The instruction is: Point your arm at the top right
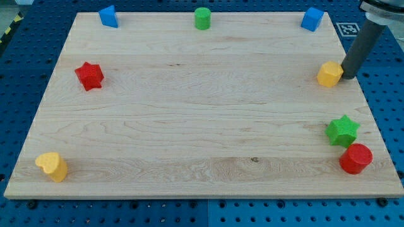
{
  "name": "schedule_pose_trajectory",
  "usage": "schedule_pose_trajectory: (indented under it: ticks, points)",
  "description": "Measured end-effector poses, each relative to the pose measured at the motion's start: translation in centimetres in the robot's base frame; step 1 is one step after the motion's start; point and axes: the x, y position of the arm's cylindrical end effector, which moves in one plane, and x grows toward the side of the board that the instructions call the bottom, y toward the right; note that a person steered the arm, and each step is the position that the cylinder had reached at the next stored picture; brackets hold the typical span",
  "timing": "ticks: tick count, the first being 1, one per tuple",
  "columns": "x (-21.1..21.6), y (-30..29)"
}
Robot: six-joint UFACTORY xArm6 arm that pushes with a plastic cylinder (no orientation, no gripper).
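Note:
My tip [348, 77] is at the view's right edge of the wooden board [189, 113], touching or almost touching the right side of a yellow hexagonal block [329, 74]. The dark rod rises from there up and to the right, out of the view's top right corner. A blue block [312, 19] sits at the board's top right corner, above and left of the tip. The rod hides nothing of the blocks.
A blue block [108, 16] at top left, a green cylinder [202, 18] at top middle, a red star [89, 75] at left, a yellow block [52, 166] at bottom left, a green star [342, 130] and a red cylinder [356, 158] at bottom right.

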Motion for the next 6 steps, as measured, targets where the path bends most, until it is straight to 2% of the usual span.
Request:
schedule_pose_trajectory:
  ticks: [2,3,6]
  points:
    - [0.1,-0.4]
    - [-2.7,0.6]
    - [-19.4,2.0]
